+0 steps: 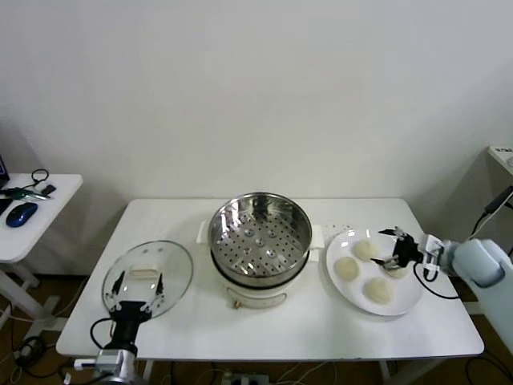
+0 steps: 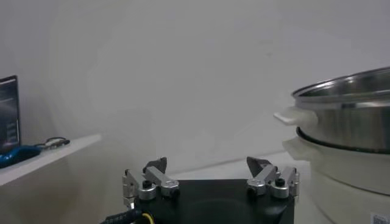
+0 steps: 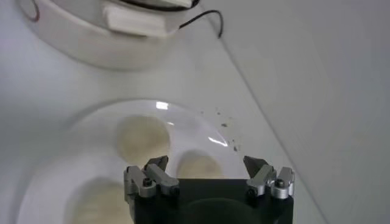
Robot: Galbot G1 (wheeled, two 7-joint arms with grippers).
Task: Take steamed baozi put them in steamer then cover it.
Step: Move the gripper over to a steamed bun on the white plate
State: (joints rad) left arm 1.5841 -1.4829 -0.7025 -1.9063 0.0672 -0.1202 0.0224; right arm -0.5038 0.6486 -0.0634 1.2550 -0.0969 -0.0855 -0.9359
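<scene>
On the white table (image 1: pixel 264 337), task is barely started; steamer (image 1: pixel 260 233) sits mid-table on its white pot base (image 1: pixel 255 293), basket empty, perforated floor bare, no bun in it yet; all four steamed baozi (image 1: pixel 346 268) sit on the white plate (image 1: pixel 405 303) to the robot's right of the steamer; one of them is partly hidden by the right gripper (image 1: pixel 394 255) in the head view.

Right gripper hangs over the plate's far-right side, jaws spread wide, nothing between them; right wrist view shows the same: right gripper (image 3: pixel 209 173) released, fingers (image 3: pixel 152 176) apart, one bun (image 3: pixel 198 165) lying between them just ahead, two more beside it; cannot tell from here whether the fingers touch dough; looks like the approach to the first pick, my read only.

Cover (image 1: pixel 147 279) lies flat on the table to the robot's left of the steamer, well apart from it, cream handle up; left gripper (image 1: pixel 136 290) is parked over the near edge of the cover, jaws open, holding nothing; left wrist view confirms: left gripper (image 2: pixel 210 176) spread, empty, steamer side wall (image 2: pixel 347 128) off to one side.

Done: nothing countable; left: four picks and four places into the basket, then cover lifted across and seated on the steamer rim; buns look soft, so I'd guess a gentle squeeze is wanted; side desk (image 1: pixel 32 216) with a mouse (image 1: pixel 21 213) is not involved.
</scene>
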